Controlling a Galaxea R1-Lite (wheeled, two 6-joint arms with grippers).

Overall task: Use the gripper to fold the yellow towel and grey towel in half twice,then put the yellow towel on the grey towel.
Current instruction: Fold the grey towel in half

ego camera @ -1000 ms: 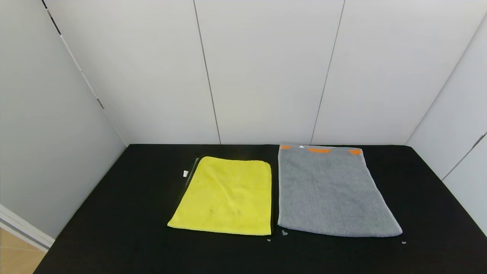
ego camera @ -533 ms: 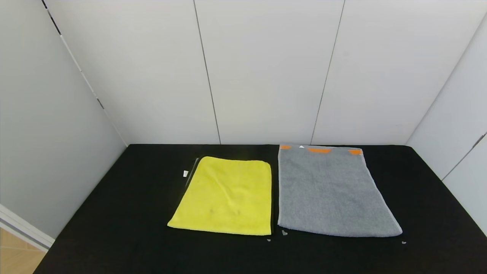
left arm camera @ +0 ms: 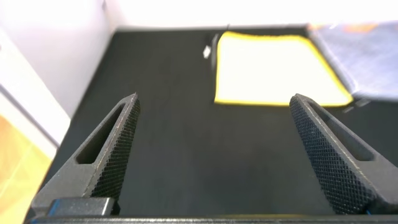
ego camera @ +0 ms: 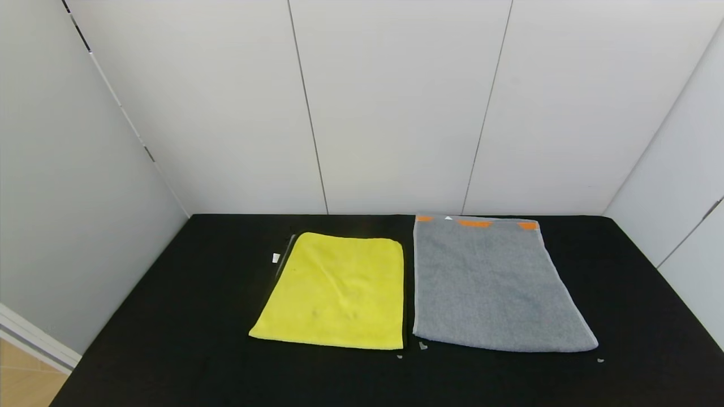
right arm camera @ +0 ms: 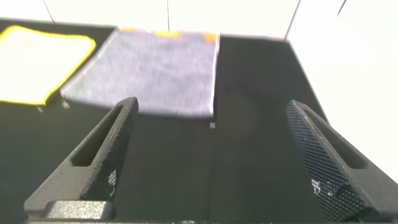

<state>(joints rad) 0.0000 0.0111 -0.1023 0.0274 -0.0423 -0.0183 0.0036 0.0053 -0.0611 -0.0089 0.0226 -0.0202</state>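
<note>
The yellow towel lies flat on the black table, left of centre, with a small white tag by its far left corner. Beside it on the right, the larger grey towel lies flat, orange shapes along its far end. Neither arm shows in the head view. My left gripper stands open over bare table, short of the yellow towel. My right gripper is open too, holding nothing, short of the grey towel and nearer its right side.
White wall panels close the table at the back and both sides. A few small pale scraps lie near the towels' front edges. Bare black surface stretches left of the yellow towel and right of the grey one.
</note>
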